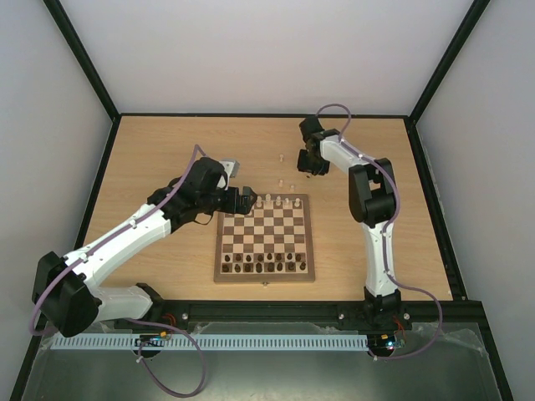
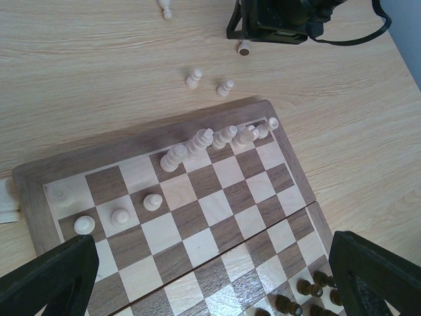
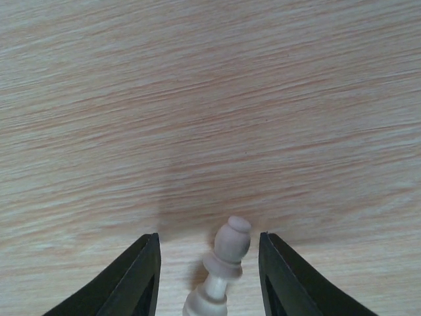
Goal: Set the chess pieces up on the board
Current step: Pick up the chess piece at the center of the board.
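We see the light wooden table [image 1: 167, 150] with the board [image 1: 266, 236] lying near its middle, between the two arms. The left gripper [image 1: 248, 200] hangs over the board's far left corner, its fingers [image 2: 46, 280] spread wide with nothing between them. The right gripper [image 1: 312, 164] is low over the bare table beyond the board's far right corner. Its fingers [image 3: 141, 280] stand apart on either side of one pale chess piece [image 3: 223, 263], with a gap on each side. Other chess pieces [image 2: 210, 139] line the board's far edge, and three pawns [image 2: 120, 216] sit in the next row. Three loose pieces [image 2: 193, 79] are on the table beyond. Dark chessmen [image 1: 266, 266] fill the near rows.
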`<act>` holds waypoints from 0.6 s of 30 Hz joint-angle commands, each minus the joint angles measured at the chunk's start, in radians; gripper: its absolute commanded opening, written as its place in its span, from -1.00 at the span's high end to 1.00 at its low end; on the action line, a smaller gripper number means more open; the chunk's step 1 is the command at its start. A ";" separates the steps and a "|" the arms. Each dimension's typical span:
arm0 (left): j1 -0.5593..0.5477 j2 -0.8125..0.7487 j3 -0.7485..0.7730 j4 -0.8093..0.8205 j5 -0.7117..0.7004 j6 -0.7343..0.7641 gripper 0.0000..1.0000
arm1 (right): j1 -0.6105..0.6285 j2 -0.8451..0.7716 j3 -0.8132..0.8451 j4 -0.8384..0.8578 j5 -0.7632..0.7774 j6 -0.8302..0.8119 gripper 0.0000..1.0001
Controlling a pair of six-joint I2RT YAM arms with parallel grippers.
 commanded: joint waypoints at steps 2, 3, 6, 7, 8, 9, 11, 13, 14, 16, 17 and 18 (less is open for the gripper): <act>0.005 0.008 -0.003 0.006 0.010 0.012 -0.98 | -0.002 0.039 0.040 -0.047 0.030 0.011 0.23; 0.006 0.008 -0.003 0.006 0.010 0.012 -0.98 | -0.003 0.042 0.041 -0.048 0.030 0.011 0.27; 0.007 0.008 -0.004 0.005 0.008 0.012 -0.98 | -0.002 0.047 0.040 -0.047 0.029 0.011 0.38; 0.007 0.010 -0.003 0.006 0.009 0.012 -0.98 | -0.003 0.049 0.041 -0.049 0.029 0.010 0.43; 0.007 0.011 -0.003 0.006 0.011 0.012 -0.98 | -0.003 0.049 0.039 -0.050 0.033 0.009 0.47; 0.007 0.010 -0.004 0.007 0.011 0.011 -0.98 | -0.002 0.048 0.037 -0.051 0.033 0.009 0.56; 0.007 0.008 -0.005 0.007 0.012 0.009 -0.98 | -0.002 0.046 0.033 -0.050 0.033 0.008 0.67; 0.006 0.008 -0.006 0.008 0.015 0.007 -0.98 | -0.003 0.037 0.025 -0.047 0.027 0.005 0.76; 0.007 0.008 -0.007 0.009 0.019 0.006 -0.98 | -0.003 0.030 0.020 -0.041 0.026 0.005 0.77; 0.007 0.006 -0.010 0.014 0.025 0.002 -0.98 | -0.002 0.000 -0.003 -0.020 0.014 0.000 0.81; 0.007 0.004 -0.012 0.014 0.027 0.000 -0.98 | -0.002 -0.013 -0.013 -0.012 0.009 -0.001 0.83; 0.007 0.002 -0.013 0.016 0.031 -0.002 -0.98 | -0.002 -0.030 -0.021 -0.004 0.001 -0.002 0.84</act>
